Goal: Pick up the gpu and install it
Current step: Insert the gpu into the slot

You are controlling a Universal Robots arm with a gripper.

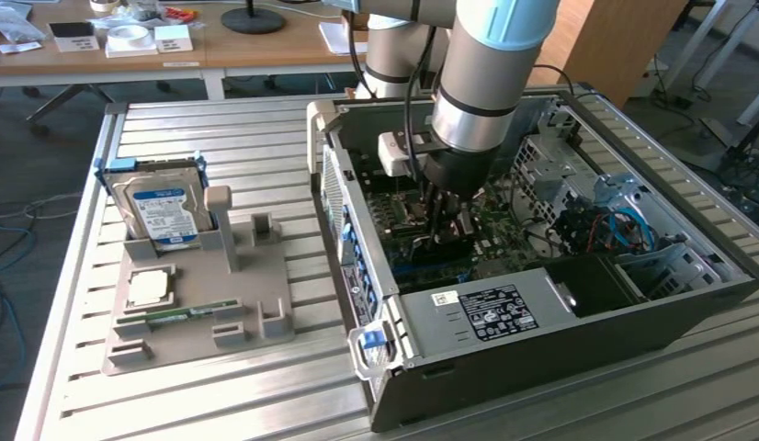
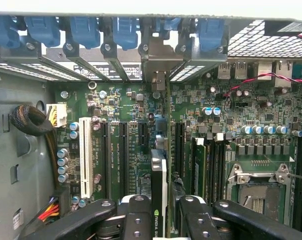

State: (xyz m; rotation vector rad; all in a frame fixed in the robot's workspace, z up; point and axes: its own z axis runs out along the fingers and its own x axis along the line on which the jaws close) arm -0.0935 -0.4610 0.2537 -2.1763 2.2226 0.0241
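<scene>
Items, from the exterior view's left to its right.

Hard drive (image 1: pixel 163 209): silver, blue-white label, upright in the far slot of the grey holder (image 1: pixel 196 317) on the slatted table (image 1: pixel 232 404).

Processor chip (image 1: pixel 149 287): flat on the holder, nearer than the drive.

RAM stick (image 1: pixel 184 315): slim, green, on edge along the holder's near part.

Computer case (image 1: pixel 539 331): side open, lying on the table to the right of the holder; motherboard (image 2: pixel 141 107) exposed, blue slot clips (image 2: pixel 126 31) along the rear wall.

Robot arm (image 1: pixel 484 87): reaches down into the case over the board.

Gripper (image 2: pixel 163 212): clenched on the gpu (image 2: pixel 159 170), one black finger (image 2: pixel 136 217) pressed to each face.

Gpu: held on edge, upright over the expansion slots, its silvery bracket (image 2: pixel 158 62) at the rear wall between the clips. Whether its edge sits in a slot cannot be told.

CPU socket (image 2: pixel 258 187): bare, beyond the memory slots.
</scene>
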